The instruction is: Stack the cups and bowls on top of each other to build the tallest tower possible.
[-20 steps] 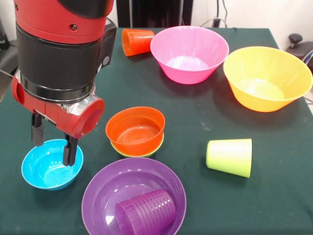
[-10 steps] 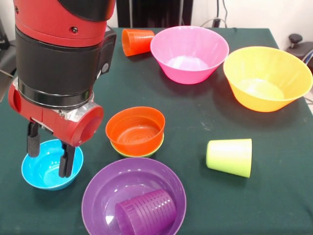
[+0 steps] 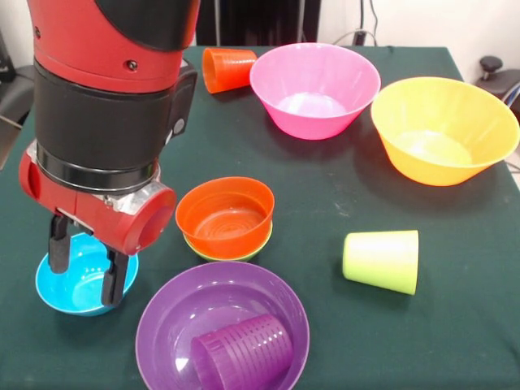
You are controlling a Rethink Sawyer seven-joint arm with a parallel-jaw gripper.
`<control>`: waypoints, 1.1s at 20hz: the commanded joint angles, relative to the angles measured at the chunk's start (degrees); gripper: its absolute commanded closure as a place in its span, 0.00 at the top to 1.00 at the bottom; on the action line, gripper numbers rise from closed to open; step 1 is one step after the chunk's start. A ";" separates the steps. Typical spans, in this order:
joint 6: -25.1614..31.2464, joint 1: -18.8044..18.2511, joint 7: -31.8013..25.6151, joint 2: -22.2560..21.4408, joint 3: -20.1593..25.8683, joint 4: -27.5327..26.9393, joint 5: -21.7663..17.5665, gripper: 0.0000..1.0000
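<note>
My gripper is open and hangs low over the small blue bowl at the left; one finger stands by the bowl's far-left rim and the other by its near-right rim. Whether they touch the bowl I cannot tell. An orange bowl sits nested in a green bowl at the centre. A purple cup lies on its side inside the wide purple bowl. On its side to the right is a lime cup. An orange cup lies at the back.
A large pink bowl and a large yellow bowl stand upright at the back right on the dark green table. The arm's thick red and black wrist hides the table's back-left part.
The gripper has come lower and a little nearer over the blue bowl, still open. Bowls and cups have not moved.
</note>
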 commanded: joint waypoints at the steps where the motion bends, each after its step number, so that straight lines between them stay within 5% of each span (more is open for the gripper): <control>1: -2.93 1.33 -9.70 1.45 7.13 5.93 -1.68 1.00; 22: -7.09 1.04 -9.39 0.96 8.47 9.25 -1.82 1.00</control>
